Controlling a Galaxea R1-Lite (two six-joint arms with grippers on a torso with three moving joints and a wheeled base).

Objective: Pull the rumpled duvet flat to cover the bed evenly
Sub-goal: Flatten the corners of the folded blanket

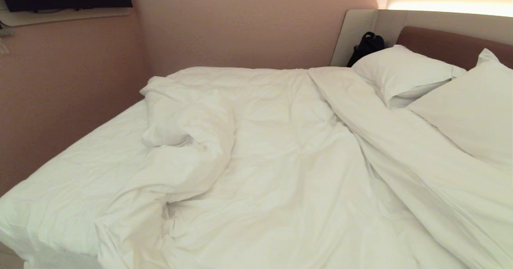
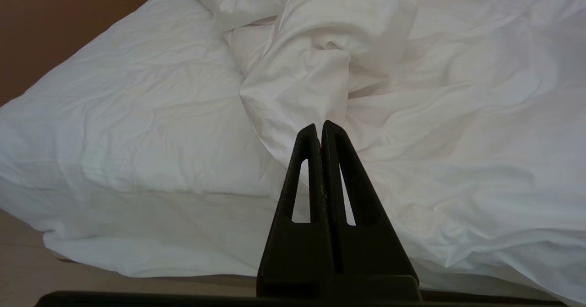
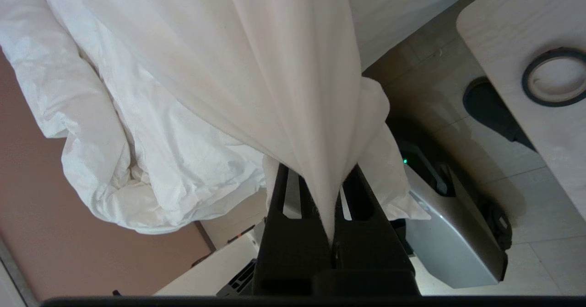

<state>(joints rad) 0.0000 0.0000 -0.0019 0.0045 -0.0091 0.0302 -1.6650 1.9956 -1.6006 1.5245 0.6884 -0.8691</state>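
The right gripper [image 3: 330,197] is clamped on a bunched fold of the duvet [image 3: 256,69]; the white cloth is pinched between its black fingers [image 3: 279,206] and fans out from them toward the top of the right wrist frame. Behind the held cloth, at the lower right of that frame, sit the robot's grey base [image 3: 453,234] and the pale floor [image 3: 540,215], and at the upper right a light table [image 3: 503,37] bearing a dark ring [image 3: 555,76].

The left gripper [image 2: 320,128] is closed with nothing between its fingers, its tips meeting at the centre of the left wrist frame, over the near edge of the bed [image 2: 137,215].

In the head view neither arm shows. The duvet [image 1: 280,148] lies rumpled across the bed [image 1: 60,181], heaped into a fold left of centre, leaving the sheet [image 1: 80,164] bare at the left. Two pillows [image 1: 400,74] lie at the upper right against the brown headboard [image 1: 449,44], a black bag [image 1: 366,44] beside them.
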